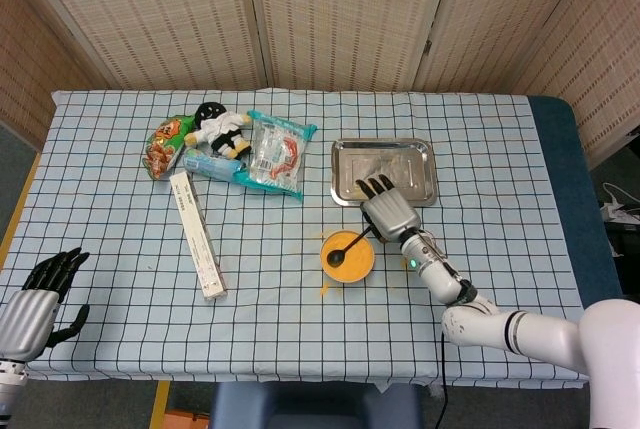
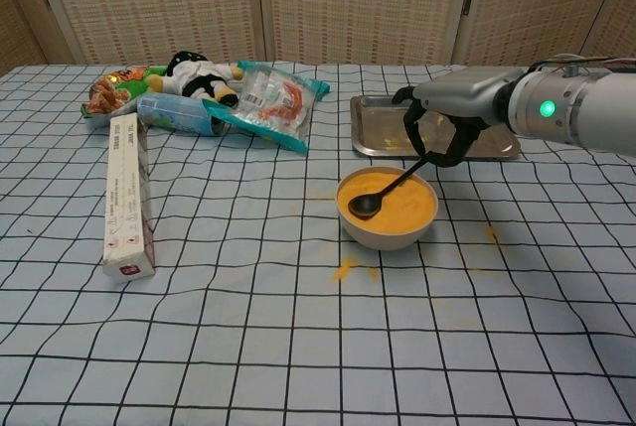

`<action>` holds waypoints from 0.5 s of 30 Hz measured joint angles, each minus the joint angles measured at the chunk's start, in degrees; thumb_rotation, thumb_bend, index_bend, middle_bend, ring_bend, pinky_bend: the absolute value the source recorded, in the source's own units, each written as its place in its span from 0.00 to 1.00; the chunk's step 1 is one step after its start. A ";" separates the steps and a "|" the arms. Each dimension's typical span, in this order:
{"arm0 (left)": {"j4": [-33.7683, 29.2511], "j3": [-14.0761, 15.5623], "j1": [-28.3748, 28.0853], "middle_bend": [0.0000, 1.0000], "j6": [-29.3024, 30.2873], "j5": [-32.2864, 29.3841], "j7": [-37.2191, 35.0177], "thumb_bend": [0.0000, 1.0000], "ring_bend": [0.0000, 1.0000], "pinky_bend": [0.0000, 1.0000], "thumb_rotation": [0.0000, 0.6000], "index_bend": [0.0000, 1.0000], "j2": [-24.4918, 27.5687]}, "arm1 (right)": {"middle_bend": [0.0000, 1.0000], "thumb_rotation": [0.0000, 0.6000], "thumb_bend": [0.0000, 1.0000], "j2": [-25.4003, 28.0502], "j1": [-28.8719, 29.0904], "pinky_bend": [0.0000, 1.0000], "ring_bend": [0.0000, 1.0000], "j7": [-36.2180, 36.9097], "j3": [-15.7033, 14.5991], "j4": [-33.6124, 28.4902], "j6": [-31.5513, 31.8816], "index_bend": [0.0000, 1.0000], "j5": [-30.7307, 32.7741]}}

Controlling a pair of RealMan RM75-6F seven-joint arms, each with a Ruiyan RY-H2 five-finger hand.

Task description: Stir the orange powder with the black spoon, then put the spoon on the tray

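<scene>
A white bowl [image 2: 387, 234] [image 1: 347, 274] holds orange powder [image 2: 402, 208]. The black spoon [image 2: 389, 189] [image 1: 349, 247] lies tilted with its scoop in the powder and its handle rising to the right. My right hand [image 2: 452, 108] [image 1: 387, 209] grips the handle's upper end, just right of and above the bowl. Behind the bowl sits the steel tray [image 2: 370, 131] [image 1: 345, 152]. My left hand [image 1: 35, 293] rests open at the table's near left edge, holding nothing; only the head view shows it.
Spilled orange powder [image 2: 347, 268] dots the cloth in front of the bowl. A long white box [image 2: 128, 193] lies at the left. A plush toy [image 2: 199, 76], snack bags [image 2: 273, 96] and a blue tube [image 2: 182, 112] crowd the back left.
</scene>
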 measured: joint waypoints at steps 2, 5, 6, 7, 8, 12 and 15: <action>0.00 0.02 -0.02 0.00 -0.07 -0.01 0.01 0.45 0.00 0.08 1.00 0.00 0.01 | 0.00 1.00 0.36 -0.01 0.10 0.00 0.00 0.07 -0.21 0.03 0.12 0.52 0.07; -0.02 0.04 -0.03 0.00 -0.03 0.02 0.07 0.45 0.00 0.08 1.00 0.00 0.02 | 0.00 1.00 0.36 -0.04 0.25 0.00 0.00 -0.01 -0.56 0.13 0.35 0.52 0.23; -0.02 0.03 -0.03 0.00 -0.01 0.02 0.10 0.45 0.00 0.08 1.00 0.00 0.00 | 0.00 1.00 0.36 -0.07 0.29 0.00 0.00 -0.02 -0.64 0.16 0.45 0.52 0.27; -0.02 0.02 -0.03 0.00 -0.01 0.01 0.13 0.45 0.00 0.08 1.00 0.00 -0.02 | 0.00 1.00 0.36 -0.10 0.33 0.00 0.00 0.04 -0.70 0.20 0.55 0.51 0.32; -0.03 0.01 -0.03 0.00 -0.03 -0.01 0.13 0.45 0.00 0.08 1.00 0.00 -0.03 | 0.00 1.00 0.37 -0.13 0.36 0.00 0.00 0.13 -0.74 0.22 0.60 0.51 0.35; -0.03 0.00 -0.02 0.00 -0.01 -0.08 0.10 0.45 0.00 0.08 1.00 0.00 -0.01 | 0.00 1.00 0.36 -0.17 0.57 0.00 0.00 0.33 -0.98 0.28 0.54 0.50 0.62; -0.02 0.00 0.00 0.00 0.09 -0.03 0.04 0.45 0.00 0.08 1.00 0.00 0.01 | 0.00 1.00 0.36 -0.11 0.74 0.00 0.00 0.30 -1.20 0.19 0.51 0.50 0.83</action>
